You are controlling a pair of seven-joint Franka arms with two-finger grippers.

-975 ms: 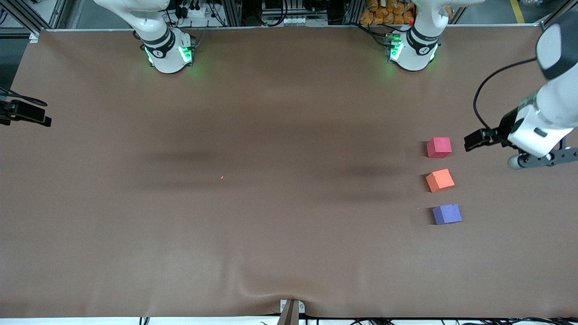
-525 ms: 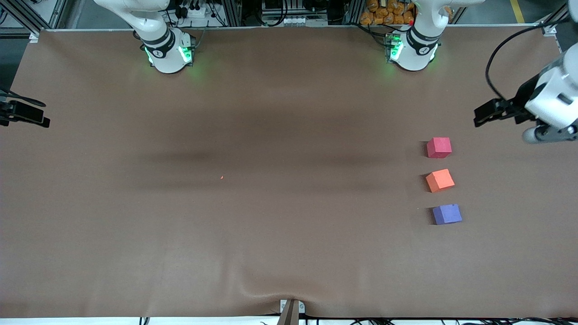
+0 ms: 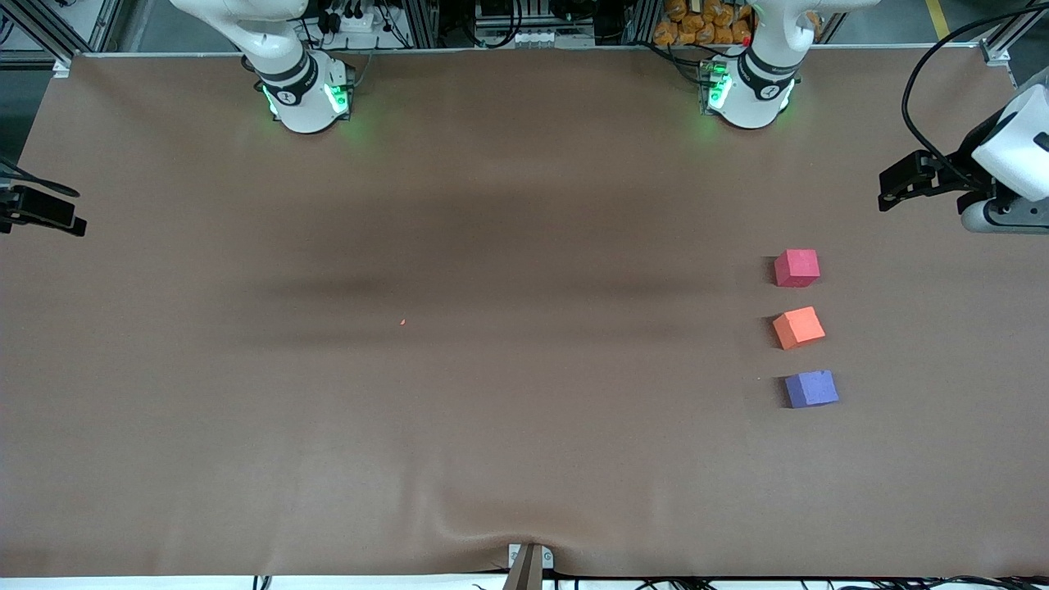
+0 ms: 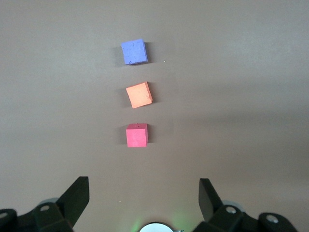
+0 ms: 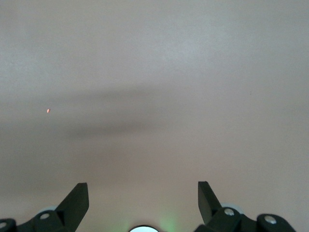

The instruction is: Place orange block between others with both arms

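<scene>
- The orange block [image 3: 798,328] sits on the brown surface [image 3: 492,369] toward the left arm's end, and we'd say it's already lined up between the other two: the pinkish-red cube [image 3: 796,268] is farther from the front camera, the purple cube [image 3: 811,388] is nearer. Small gaps on both sides, nothing touching. It's turned a little compared with its neighbours.
- The left wrist view shows the same row, purple cube [image 4: 133,51], orange block [image 4: 139,94], pinkish-red cube [image 4: 136,135], all free on the surface.
- The left gripper [image 3: 905,180] hangs over the surface's edge at the left arm's end, well apart from the row, fingers [image 4: 77,193] spread wide with nothing between them.
- The right gripper [image 3: 37,211] is way off over the right arm's end, fingers [image 5: 77,195] spread just as wide and empty. It looks down on bare surface with only a tiny orange speck [image 5: 48,110] in sight. That arm waits.
- Step-wise, our read is the placing is done and we're at the wrap-up: no block held, both arms clear of the cubes.
- Next move, if any, doesn't call for much: keep both arms away from the row so nothing gets nudged. If we wanted it neater, the left arm is the one in reach to square up the orange block, coming straight down so the fingers don't clip its neighbours.
</scene>
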